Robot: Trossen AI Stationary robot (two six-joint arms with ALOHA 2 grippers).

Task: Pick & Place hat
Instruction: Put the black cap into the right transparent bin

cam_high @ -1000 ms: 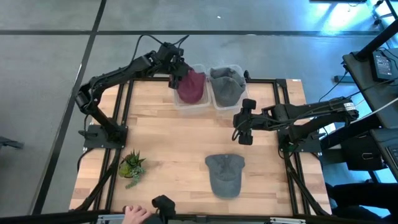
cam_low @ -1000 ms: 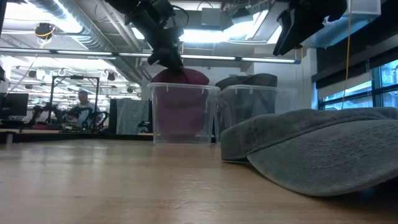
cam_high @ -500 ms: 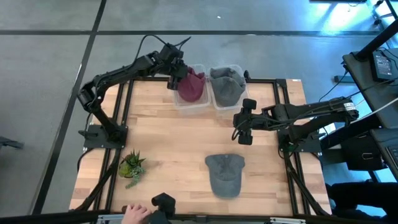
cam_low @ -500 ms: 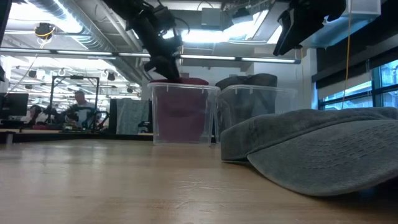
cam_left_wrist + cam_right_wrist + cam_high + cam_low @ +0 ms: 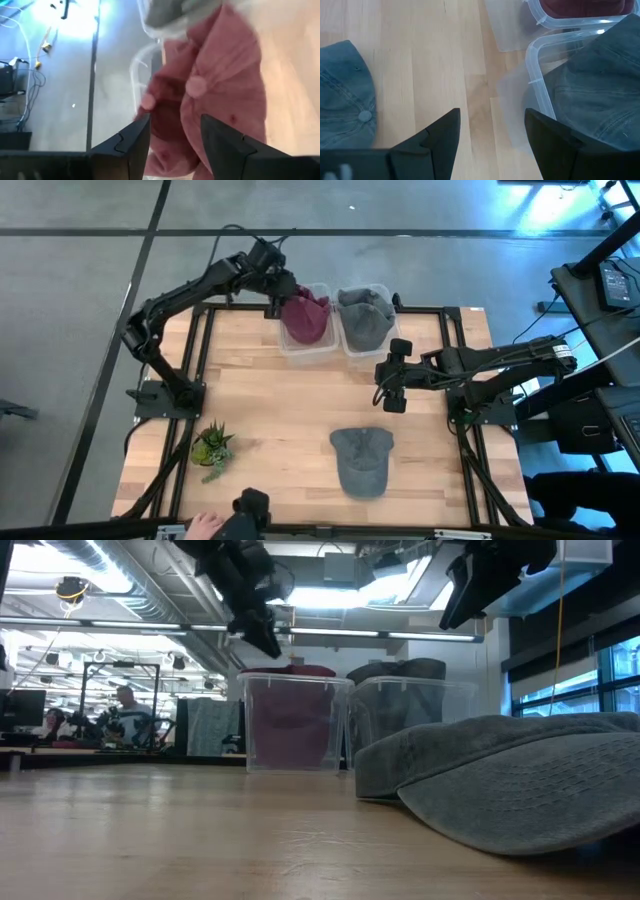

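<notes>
In the high view, toward the upper middle of the frame, a crumpled maroon cloth cap (image 5: 306, 318) lies inside a clear plastic bin (image 5: 296, 348) at the far edge of the light wooden table (image 5: 270, 410). The left gripper (image 5: 274, 292) sits just beside that bin's upper left corner, above its rim; in the left wrist view its two dark fingers (image 5: 131, 145) stand parted with nothing between them, the maroon cap (image 5: 220, 90) filling the frame beyond. In the low view the same gripper (image 5: 252, 622) hangs above the bin (image 5: 292, 725), apart from the cap's crown (image 5: 300, 670)

A second clear plastic bin (image 5: 352, 345), touching the first on its right, holds a folded grey denim cap (image 5: 364, 316). Another grey denim cap (image 5: 361, 461) lies flat on the table in the lower middle of the high view, well apart from both bins

The right gripper (image 5: 391, 393) hovers right of centre, between the bins and the loose grey cap; its fingers (image 5: 440, 145) are spread and empty

A small green potted plant (image 5: 211, 450) stands at the lower left of the table
</notes>
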